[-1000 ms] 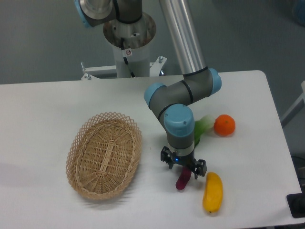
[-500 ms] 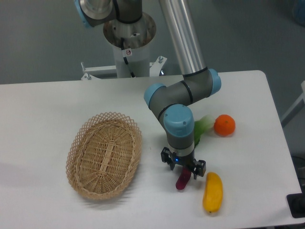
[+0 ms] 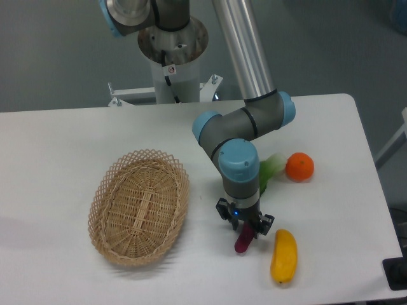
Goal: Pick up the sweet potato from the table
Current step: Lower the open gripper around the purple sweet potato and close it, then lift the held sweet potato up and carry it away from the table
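Black two-finger gripper (image 3: 244, 230) at the end of a grey and light-blue arm (image 3: 240, 166), pointing straight down over the large flat white table (image 3: 57, 140). Fingers set down at either side of the upper end of the small slim dark purple-magenta sweet potato (image 3: 243, 241), drawn in close around it; whether the pads actually press on it cannot be told from this view. Sweet potato lying on the table directly beneath the gripper, its lower tapered end sticking out toward the near edge, its upper end hidden behind the fingers.

Just to the right of the gripper and slightly nearer the front edge: a yellow-orange oblong mango-like fruit (image 3: 283, 256), lying lengthwise, near the sweet potato but apart from it. Farther back and to the right of the gripper: a round orange fruit (image 3: 299, 167), and beside it, partly hidden behind the arm's wrist, a pale green and white leafy vegetable (image 3: 271, 167), seemingly touching the orange. Well to the left of the gripper: an oval woven wicker basket (image 3: 139, 206) with an open lattice rim, resting flat on the table. Behind, past the far edge of the table: the arm's grey cylindrical base pedestal (image 3: 172, 57).
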Available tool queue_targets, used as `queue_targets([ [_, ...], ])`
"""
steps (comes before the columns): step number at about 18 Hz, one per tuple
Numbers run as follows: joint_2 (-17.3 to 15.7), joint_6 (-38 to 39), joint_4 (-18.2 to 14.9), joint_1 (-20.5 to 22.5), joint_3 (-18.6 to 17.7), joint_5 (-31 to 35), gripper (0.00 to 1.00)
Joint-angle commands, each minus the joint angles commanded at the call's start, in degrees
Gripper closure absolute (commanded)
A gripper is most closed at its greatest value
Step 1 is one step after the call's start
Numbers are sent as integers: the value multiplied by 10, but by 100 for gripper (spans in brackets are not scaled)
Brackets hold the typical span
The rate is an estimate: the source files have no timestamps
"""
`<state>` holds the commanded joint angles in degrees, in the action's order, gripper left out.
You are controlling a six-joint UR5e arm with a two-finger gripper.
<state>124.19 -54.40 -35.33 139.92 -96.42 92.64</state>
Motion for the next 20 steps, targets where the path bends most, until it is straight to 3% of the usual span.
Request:
queue_targets([
  [3, -11, -11, -1, 3, 2, -4, 63],
  [10, -16, -17, -1, 5, 7, -5, 67],
  [14, -18, -23, -11, 13, 53, -24, 66],
  [20, -68, -25, -45, 58, 97, -71, 66],
])
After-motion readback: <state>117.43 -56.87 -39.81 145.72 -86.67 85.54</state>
